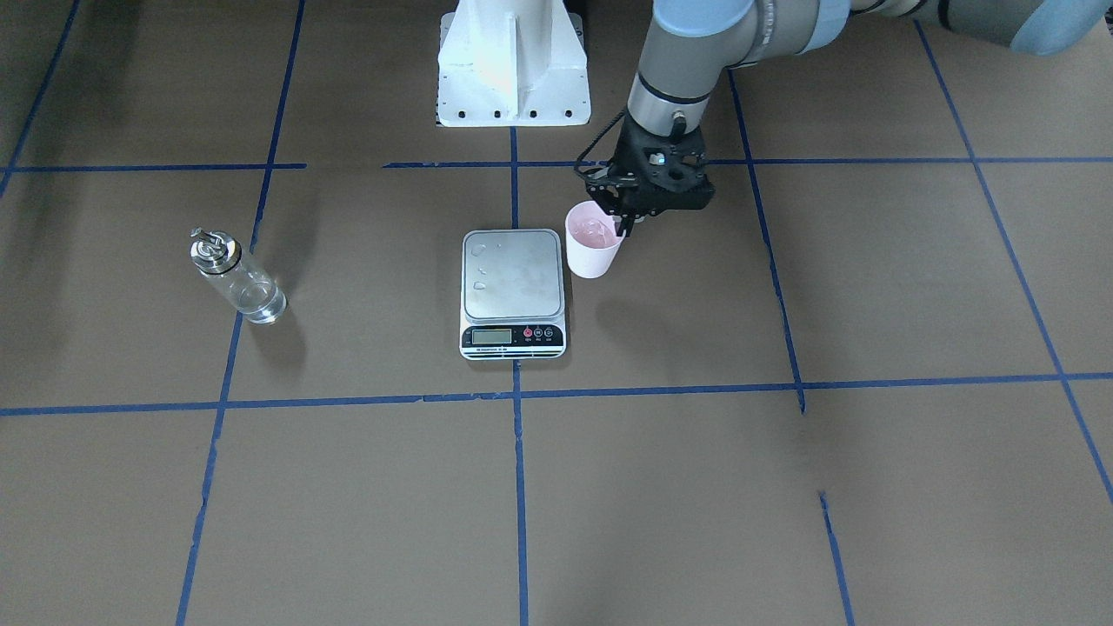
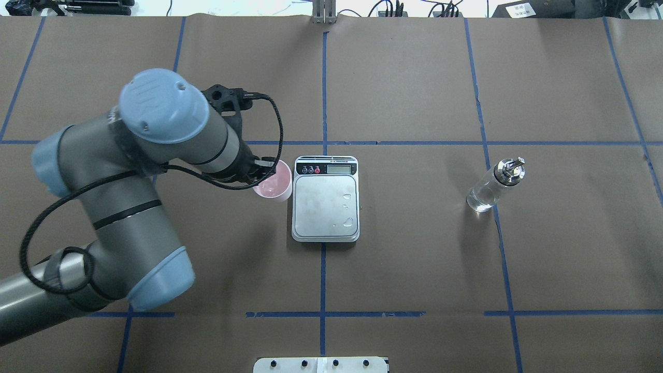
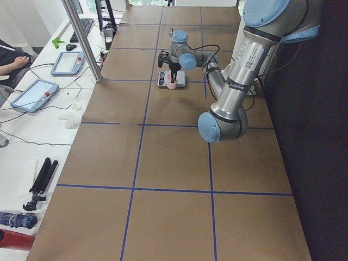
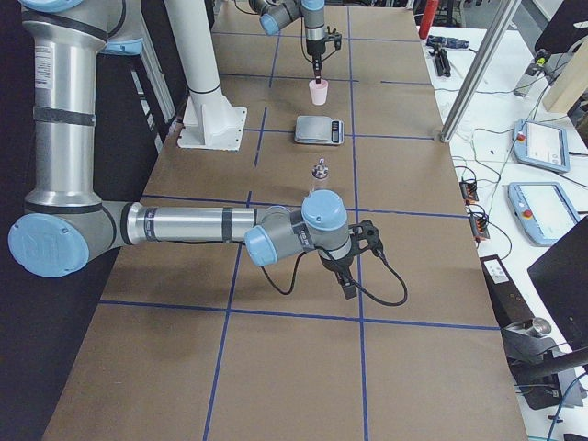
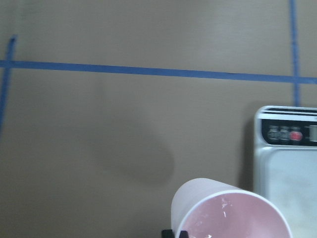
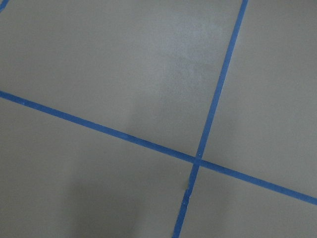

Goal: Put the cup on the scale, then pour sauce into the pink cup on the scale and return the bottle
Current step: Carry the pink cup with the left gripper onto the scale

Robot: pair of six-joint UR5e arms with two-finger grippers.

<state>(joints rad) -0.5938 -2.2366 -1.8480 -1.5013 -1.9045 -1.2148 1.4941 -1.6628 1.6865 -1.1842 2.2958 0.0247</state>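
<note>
While the cup [image 1: 594, 252] stands off the scale [image 1: 513, 278], the step in hand is the first one: placing the cup on the scale. The pour and the return of the bottle [image 1: 236, 280] are not yet begun.

Position of parts, overhead view:
- The cup is just beside the left edge of the scale, level with its far half. It is upright. Its shadow in the left wrist view lies apart from it, so it is judged to be raised off the counter [image 1: 783, 487].
- The bottle stands upright well to the right of the scale, untouched, with the clear sauce [image 1: 256, 300] inside it.
- A few droplets [image 1: 479, 250] lie on the platform.

Left hand [image 1: 624, 226]: closed narrow on the cup's rim, one finger inside the wall and the other apparently outside. It holds the cup and touches nothing else.

Right hand [image 4: 347, 276]: well apart from the bottle, over bare counter. It is wide open.

Next move: carry the cup right until it is over the middle of the platform, lower it level, then release. A tilted set-down could tip the cup.
</note>
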